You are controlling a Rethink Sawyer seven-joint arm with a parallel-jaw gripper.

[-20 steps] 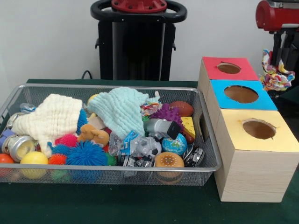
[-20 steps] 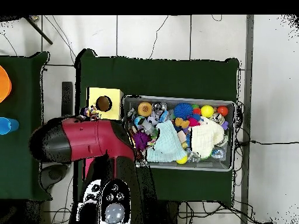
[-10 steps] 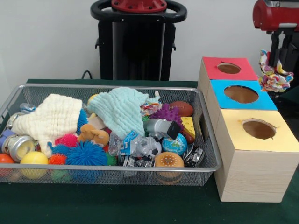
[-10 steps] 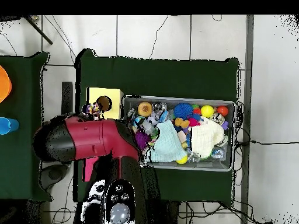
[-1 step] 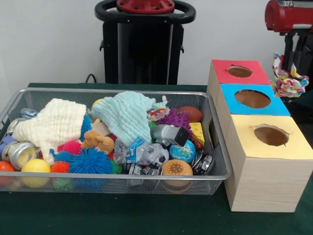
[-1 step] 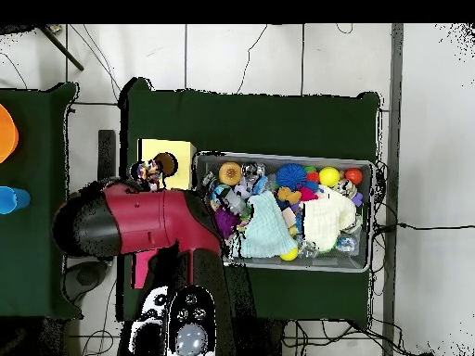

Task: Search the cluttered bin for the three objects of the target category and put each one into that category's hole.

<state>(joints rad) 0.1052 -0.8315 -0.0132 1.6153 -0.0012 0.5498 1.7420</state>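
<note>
My gripper (image 5: 294,64) hangs at the far right, above and beside the red box (image 5: 222,73) and blue box (image 5: 230,95). It is shut on a multicoloured cloth knot (image 5: 287,83) that dangles below the fingers. From overhead the cloth knot (image 6: 144,173) sits at the edge of the yellow box (image 6: 178,148), just beside its hole (image 6: 166,164). The red arm (image 6: 130,221) hides the blue box and part of the red box there. The wire bin (image 5: 217,142) holds a cream cloth (image 5: 54,122), a mint cloth (image 5: 127,115), spiky balls, cans and toys.
The yellow box (image 5: 298,147) stands nearest in the front view, each box top having one round hole. The bin (image 6: 375,213) lies right of the boxes in the overhead view. A black stand (image 5: 144,44) rises behind the bin.
The arm and the cloth knot shifted slightly toward the yellow box's hole in the overhead view over the last second. The bin's contents have not moved.
</note>
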